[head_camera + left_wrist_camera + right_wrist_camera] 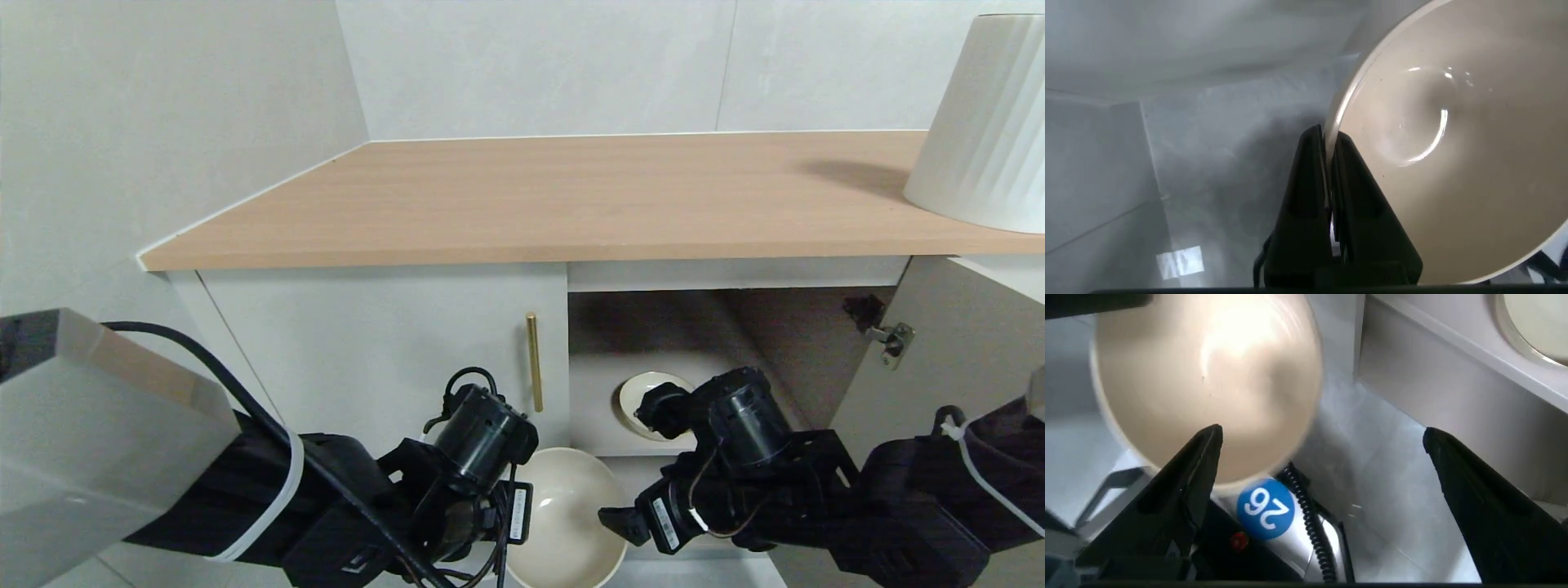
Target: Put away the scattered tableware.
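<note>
Head view: the cream bowl (563,514) hangs low before the open cabinet (669,322), where a plate (651,398) lies on the shelf (589,408). Left wrist view: the left gripper (1328,147) pinches the bowl's rim. Right wrist view: the right gripper (1321,449) is spread wide, empty, near the bowl. I judge the bowl is being stored; next it must pass to the right gripper.

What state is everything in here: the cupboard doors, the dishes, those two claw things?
left cabinet door: shut.
right cabinet door: swung open.
left gripper: shut on the bowl's rim.
bowl: empty, held up by its rim.
right gripper: open, holding nothing.
plate: lying on the shelf inside the open compartment.
lampshade: upright on the countertop.
</note>
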Robot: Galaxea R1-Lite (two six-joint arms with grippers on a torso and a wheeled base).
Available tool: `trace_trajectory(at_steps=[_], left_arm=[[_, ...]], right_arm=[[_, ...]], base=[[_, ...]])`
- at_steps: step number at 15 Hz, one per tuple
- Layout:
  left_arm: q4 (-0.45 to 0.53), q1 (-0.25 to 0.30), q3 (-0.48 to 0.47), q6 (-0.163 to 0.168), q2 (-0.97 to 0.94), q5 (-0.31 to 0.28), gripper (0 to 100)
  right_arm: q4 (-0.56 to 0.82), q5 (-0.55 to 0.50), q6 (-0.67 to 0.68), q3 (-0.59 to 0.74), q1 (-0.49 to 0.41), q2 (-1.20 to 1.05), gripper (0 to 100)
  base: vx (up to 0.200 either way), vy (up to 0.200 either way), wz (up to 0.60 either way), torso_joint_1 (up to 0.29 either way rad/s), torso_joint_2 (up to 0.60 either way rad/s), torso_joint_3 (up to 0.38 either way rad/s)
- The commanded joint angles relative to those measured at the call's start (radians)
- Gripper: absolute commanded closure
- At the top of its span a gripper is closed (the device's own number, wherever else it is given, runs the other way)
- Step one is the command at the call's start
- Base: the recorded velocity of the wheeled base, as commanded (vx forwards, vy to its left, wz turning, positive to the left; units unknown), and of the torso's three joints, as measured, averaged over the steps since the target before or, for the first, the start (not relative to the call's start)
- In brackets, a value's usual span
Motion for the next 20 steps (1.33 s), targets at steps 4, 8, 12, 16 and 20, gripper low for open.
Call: trace_trajectory(at_steps=[4, 8, 12, 16, 20], left_arm=[[0.005, -0.014, 0.007, -0.001, -0.029, -0.011, 100], [0.005, -0.020, 0.012, 0.001, -0.028, -0.013, 100], [0.007, -0.020, 0.013, 0.001, -0.028, -0.016, 100], [0.007, -0.020, 0.013, 0.004, -0.029, -0.016, 100], [0.007, -0.020, 0.013, 0.004, -0.028, -0.016, 100]], right_arm=[[-0.006, -0.028, 0.003, -0.025, 0.007, 0.069, 0], [-0.006, -0.033, 0.005, -0.032, 0.002, 0.078, 100], [-0.004, -0.033, 0.008, -0.040, -0.001, 0.079, 100], [-0.004, -0.036, 0.008, -0.042, -0.001, 0.084, 100], [-0.004, -0.036, 0.008, -0.042, -0.001, 0.084, 100]], base=[[0.000, 0.000, 0.00, 0.000, 0.00, 0.000], [0.000, 0.000, 0.00, 0.000, 0.00, 0.000], [0.000, 0.000, 0.00, 0.000, 0.00, 0.000], [0.000, 0.000, 0.00, 0.000, 0.00, 0.000], [0.000, 0.000, 0.00, 0.000, 0.00, 0.000]])
